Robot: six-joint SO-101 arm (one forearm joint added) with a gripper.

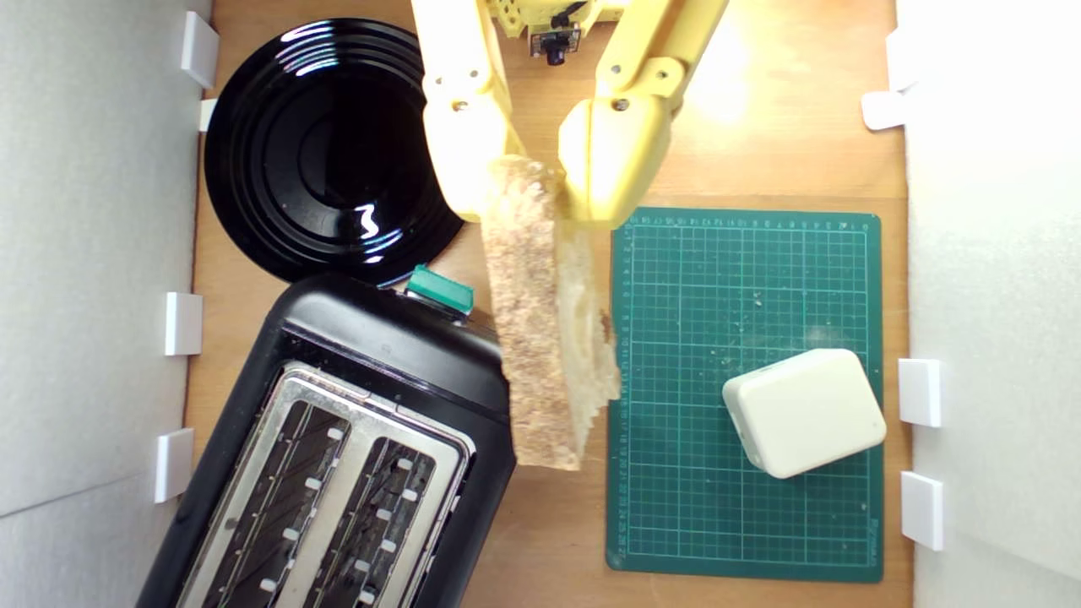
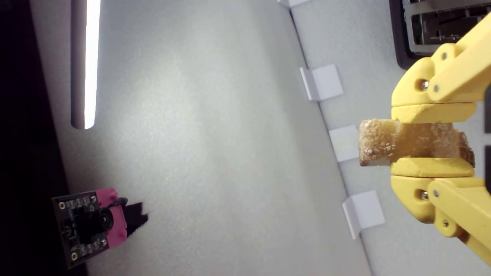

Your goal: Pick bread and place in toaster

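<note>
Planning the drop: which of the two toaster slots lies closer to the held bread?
The slot toward the exterior view's right, nearest the hanging bread; the other slot lies beyond it, toward the white wall. The tool grips the bread.

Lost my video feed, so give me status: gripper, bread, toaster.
Gripper shut on bread, slice hanging beside toaster. Not over slots yet. Both slots look empty; nothing blocking.

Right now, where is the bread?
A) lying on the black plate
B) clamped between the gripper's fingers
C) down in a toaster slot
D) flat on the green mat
B: the gripper pinches the bread at one end, and both toaster slots are empty.
</note>
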